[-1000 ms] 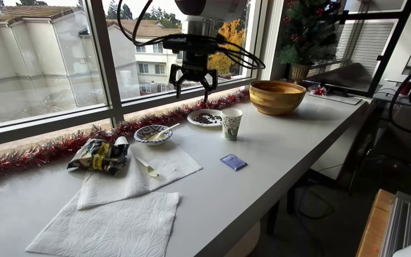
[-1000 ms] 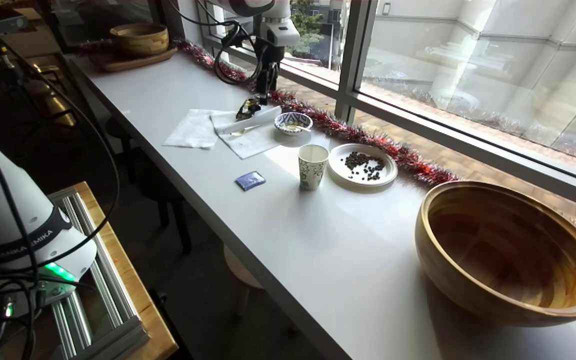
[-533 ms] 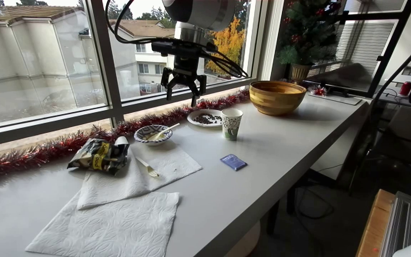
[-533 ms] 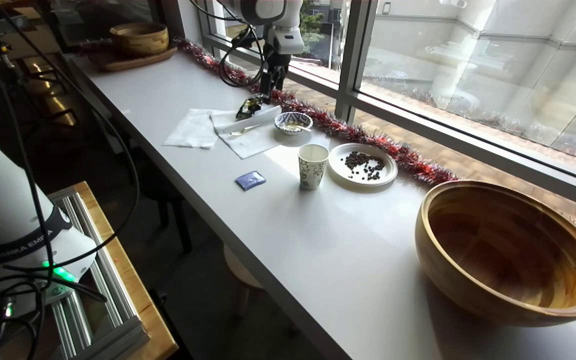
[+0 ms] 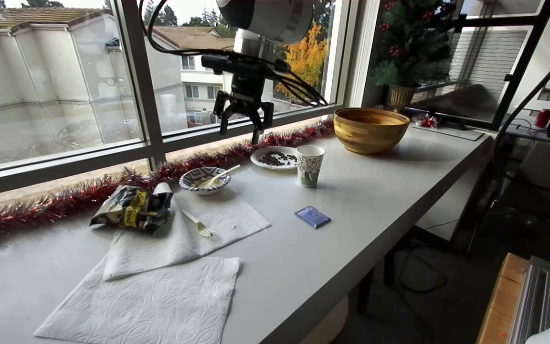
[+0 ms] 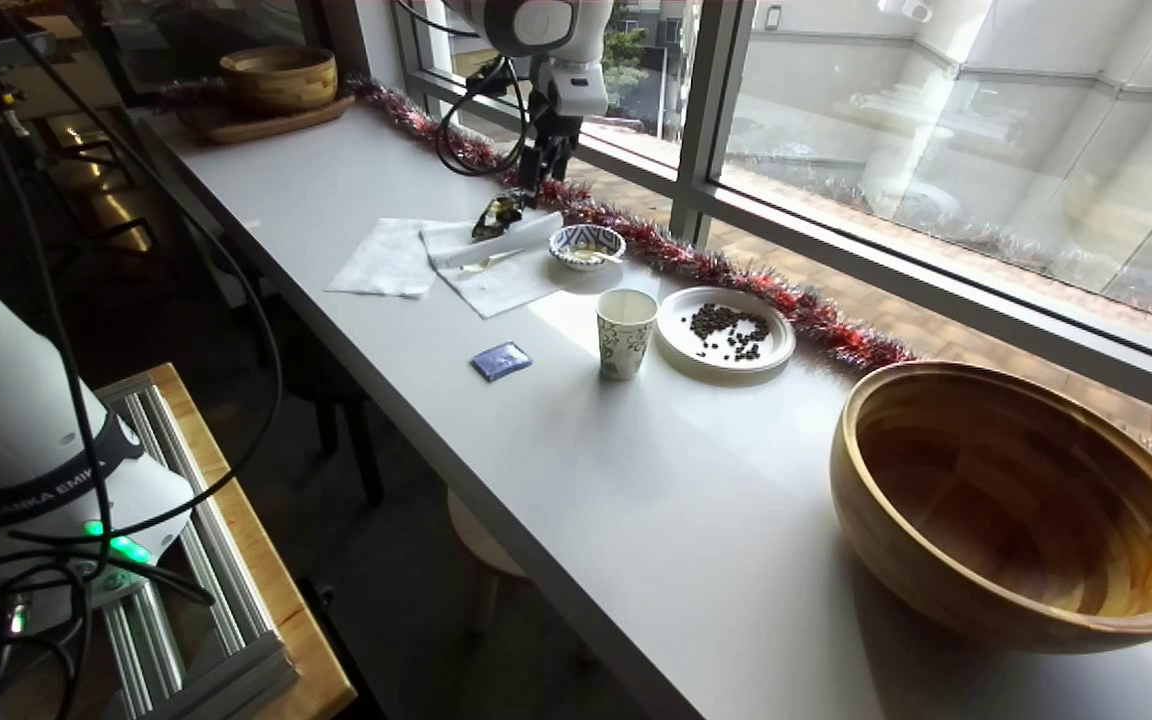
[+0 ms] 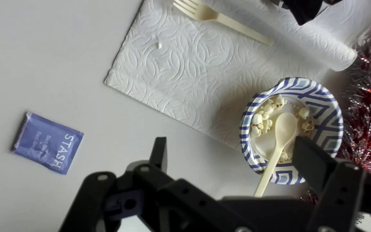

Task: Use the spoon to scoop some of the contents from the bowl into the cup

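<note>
The bowl is a paper bowl with a blue-and-white pattern, in an exterior view [image 5: 206, 191] and in the wrist view [image 7: 328, 112], holding a little popcorn. A cream spoon [image 7: 275, 158] lies in it, its handle over the rim; it also shows in an exterior view [image 5: 222, 175]. The cup, a white paper cup with swirls and green at its base, stands upright in both exterior views [image 5: 310, 167] [image 6: 624, 340], out of the wrist view. My gripper [image 5: 239, 131] is open and empty above the table. In the wrist view, the spoon and part of the bowl show between its fingers [image 7: 230, 154].
A white plate [image 6: 674, 345] with dark beans stands beside the cup. A snack bag [image 5: 132, 210], paper towels [image 5: 141, 301] and a fork [image 7: 206, 13] lie near the bowl. A blue tea packet [image 5: 312, 217], large wooden bowl [image 5: 370, 134] and tinsel garland [image 5: 79, 198] by the window are also there.
My gripper has moved left and a little down in an exterior view, mostly in the first half second. It stays open. The bowl, spoon and cup have not moved.
</note>
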Controlling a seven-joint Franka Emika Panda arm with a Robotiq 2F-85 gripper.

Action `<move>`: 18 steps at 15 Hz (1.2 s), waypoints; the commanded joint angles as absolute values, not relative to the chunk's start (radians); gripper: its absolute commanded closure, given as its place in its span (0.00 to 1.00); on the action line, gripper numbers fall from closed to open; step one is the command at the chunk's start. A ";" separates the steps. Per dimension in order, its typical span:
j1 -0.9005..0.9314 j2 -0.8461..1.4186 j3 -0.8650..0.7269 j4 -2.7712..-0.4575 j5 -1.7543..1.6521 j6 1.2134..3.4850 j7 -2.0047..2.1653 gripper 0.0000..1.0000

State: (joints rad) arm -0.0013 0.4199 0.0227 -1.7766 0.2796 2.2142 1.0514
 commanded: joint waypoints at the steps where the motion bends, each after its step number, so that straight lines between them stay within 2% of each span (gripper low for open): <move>1: -0.030 0.519 0.029 -1.648 0.428 2.137 1.048 0.00; 6: -0.056 0.635 0.016 -1.535 0.511 2.078 1.081 0.00; 18: -0.044 0.826 -0.021 -1.375 0.483 2.139 1.208 0.00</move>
